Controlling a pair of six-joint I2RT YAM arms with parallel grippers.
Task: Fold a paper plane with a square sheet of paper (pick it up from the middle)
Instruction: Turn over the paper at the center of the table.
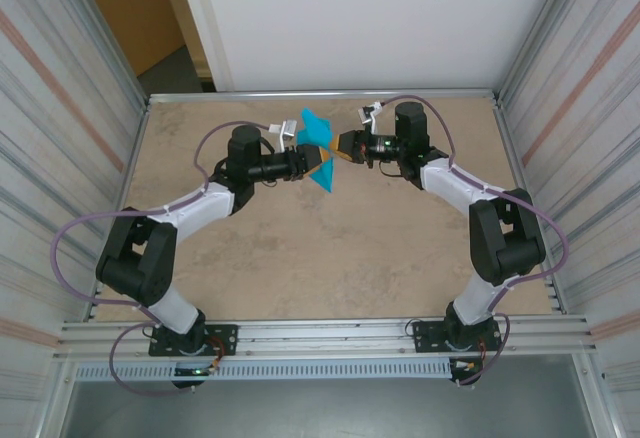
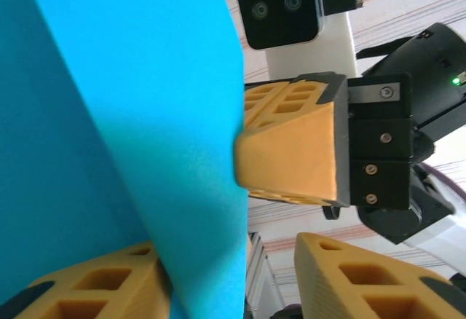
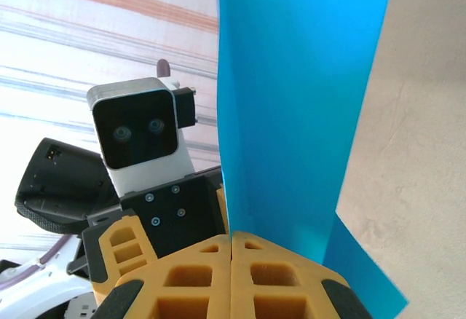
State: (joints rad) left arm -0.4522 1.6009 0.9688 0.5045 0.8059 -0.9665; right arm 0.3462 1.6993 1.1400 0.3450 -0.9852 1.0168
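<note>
Beige stone-patterned desk (image 1: 330,258) lies between striped cloth curtains (image 1: 60,108). The two arms are bolted at its near edge. From there the left arm (image 1: 190,208) and right arm (image 1: 470,193) reach forward and inward until their jaws almost meet over the far middle of the desk.

The sheet of paper (image 1: 316,130) hangs in the air between them, clear of the desk, with teal points sticking out to either side of the grip. The right jaws are pressed together and pinch the sheet at its lower edge, and a crease runs up from the pinch. The left jaws are spread on either side of the sheet. One of the left fingers (image 2: 87,286) lies against it, the other stands apart, so they have no hold yet.

The step in hand looks like a handover or a pressing of the fold. To do it well, the left jaws should close squarely on the crease, just beside the right pinch. The right should hold firm until they do, since paper this thin will buckle or slip if tugged sideways.

Behind them stands a white panel (image 1: 350,18).
</note>
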